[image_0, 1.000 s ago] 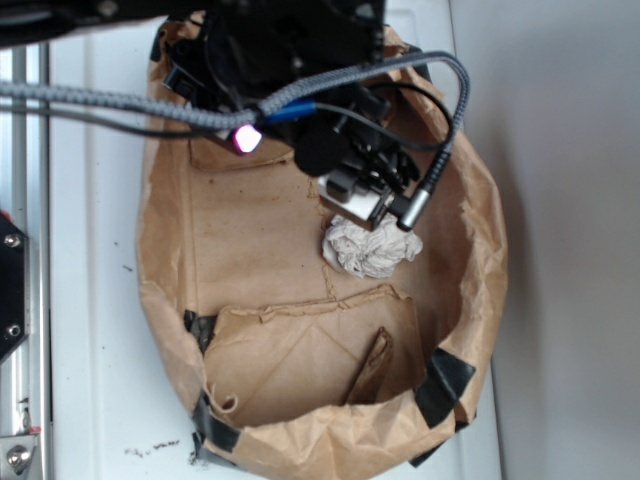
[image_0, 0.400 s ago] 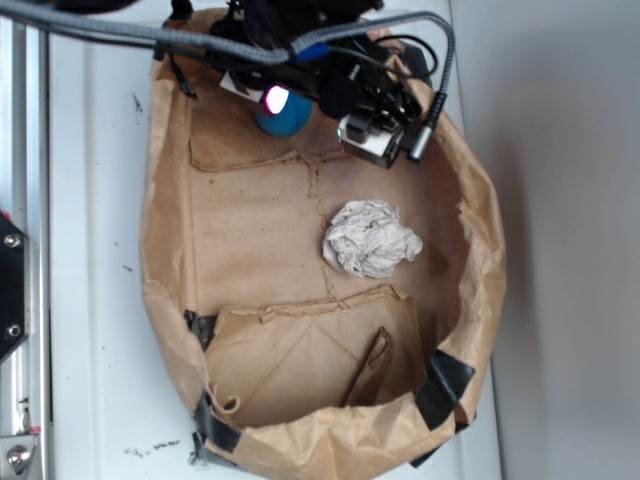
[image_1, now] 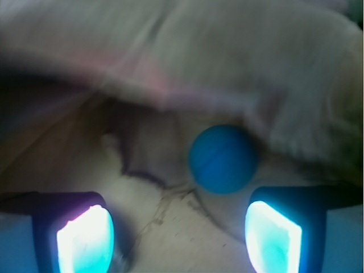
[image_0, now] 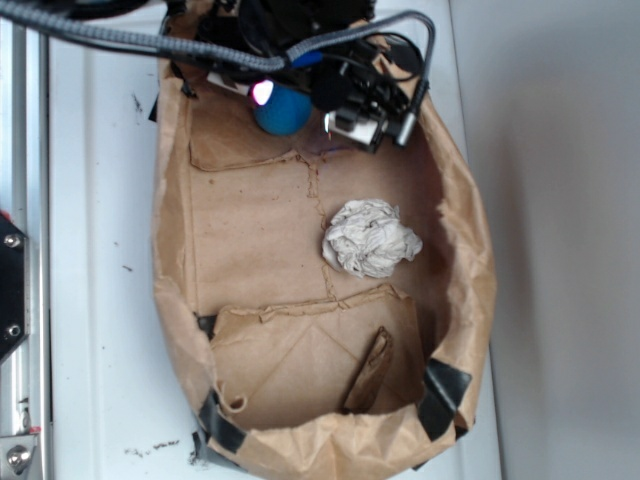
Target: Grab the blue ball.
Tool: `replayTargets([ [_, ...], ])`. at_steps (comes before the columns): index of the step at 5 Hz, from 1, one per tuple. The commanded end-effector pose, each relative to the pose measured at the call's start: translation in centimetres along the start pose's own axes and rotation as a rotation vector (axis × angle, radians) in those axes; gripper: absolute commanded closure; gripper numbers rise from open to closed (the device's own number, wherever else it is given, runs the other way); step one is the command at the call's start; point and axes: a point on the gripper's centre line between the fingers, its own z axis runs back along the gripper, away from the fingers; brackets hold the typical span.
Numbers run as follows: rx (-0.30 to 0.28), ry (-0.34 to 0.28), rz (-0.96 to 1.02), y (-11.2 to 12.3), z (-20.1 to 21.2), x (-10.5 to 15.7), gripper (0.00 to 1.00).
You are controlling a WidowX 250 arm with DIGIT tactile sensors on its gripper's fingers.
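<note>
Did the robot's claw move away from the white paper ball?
Yes. The gripper went toward the top edge of the paper bag, away from the crumpled paper wad, which stayed put. It's now beside the blue ball.

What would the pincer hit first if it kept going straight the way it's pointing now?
Probably the blue ball: in the wrist view it lies ahead of the open pincer, nearer the right finger. Depth is unclear; the paper bag wall rises right behind it.

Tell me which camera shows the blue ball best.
The wrist view: the blue ball shows whole and unblocked, ahead of the open hand. In the exterior view the ball sits at the paper bag's far end, partly covered by the arm and cables.
</note>
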Motion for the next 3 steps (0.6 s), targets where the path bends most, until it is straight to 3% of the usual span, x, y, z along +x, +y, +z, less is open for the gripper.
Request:
replayTargets([
  [1, 0.043, -0.130, 0.145, -0.1, 0.1, -0.7, 0.00],
  [3, -0.029, -0.124, 0.137, -2.6, -0.2, -3.8, 0.00],
])
